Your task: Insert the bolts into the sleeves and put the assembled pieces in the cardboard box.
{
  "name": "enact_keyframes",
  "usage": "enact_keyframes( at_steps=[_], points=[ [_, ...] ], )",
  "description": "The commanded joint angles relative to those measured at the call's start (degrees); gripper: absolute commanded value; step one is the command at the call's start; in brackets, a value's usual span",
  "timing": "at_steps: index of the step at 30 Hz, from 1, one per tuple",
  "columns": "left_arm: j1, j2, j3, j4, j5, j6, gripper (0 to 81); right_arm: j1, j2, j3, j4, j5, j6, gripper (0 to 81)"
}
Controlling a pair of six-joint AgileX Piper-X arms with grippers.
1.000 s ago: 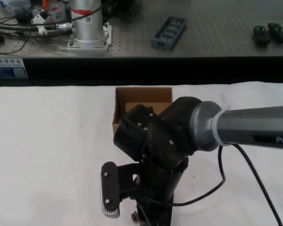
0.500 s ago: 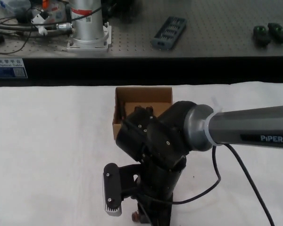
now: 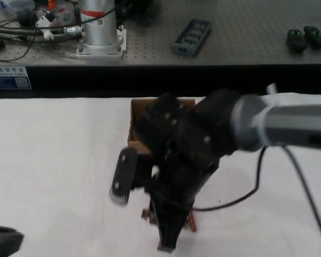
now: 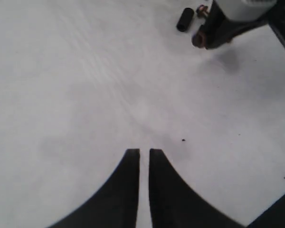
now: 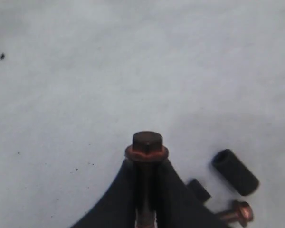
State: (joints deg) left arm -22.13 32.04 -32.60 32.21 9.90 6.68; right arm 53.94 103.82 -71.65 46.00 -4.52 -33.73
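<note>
Two fingers of right gripper (image 5: pixel 146 166) clamp copper bolt (image 5: pixel 147 145), hex head poking out past tips, over white cloth (image 5: pixel 85 71). I see loose black sleeve (image 5: pixel 235 172) and second bolt (image 5: pixel 237 212) lying on cloth near the gripper, not touching each other. Left gripper (image 4: pixel 144 153) closed to thin slit, empty, over cloth well apart from them. Cardboard box (image 3: pixel 132 126) sits beyond right arm, partly hidden by it.

The high camera looks forward and down over the white cloth (image 3: pixel 53 160) from the rear. Both wrist cameras face that cloth, sharing a black sleeve (image 4: pixel 184 19); the right sits nearer it.
</note>
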Motion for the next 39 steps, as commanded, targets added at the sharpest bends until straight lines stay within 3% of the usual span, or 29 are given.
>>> enact_keyframes(
  at_steps=[1,5,12,18,26,31,39],
  points=[
    [0.09,6.29,-2.1,-4.25,4.25,1.05,5.7,-1.23,-6.5,-0.42,-0.53,-1.06,4.86,3.7],
    [0.09,14.98,-6.24,-5.3,6.63,1.05,10.1,-2.88,-11.26,-0.42,-0.53,-1.26,8.62,3.7],
    [-1.79,29.15,-14.46,-5.3,7.6,1.15,28.6,-5.88,-16.96,-0.42,1.15,-1.26,12.27,3.7],
    [-6.15,38.66,-20.45,-6.31,7.13,4.12,26.7,-7.76,-22.96,1.29,3.57,1.07,13.2,3.7],
    [-10.77,47.02,-26.11,-9.97,7.13,4.6,26.3,-11.64,-39.01,14.73,2.21,0.98,18.11,3.7],
    [-13.27,52.63,-29.88,-10.07,4.43,7.2,26.3,-11.94,-53.28,22.32,-0.95,0.98,25.75,3.7],
    [-14.22,61.92,-36.71,-10.07,3.15,7.58,26.3,-11.94,-72.86,25.38,-1.67,4.52,36.28,3.7]
  ],
)
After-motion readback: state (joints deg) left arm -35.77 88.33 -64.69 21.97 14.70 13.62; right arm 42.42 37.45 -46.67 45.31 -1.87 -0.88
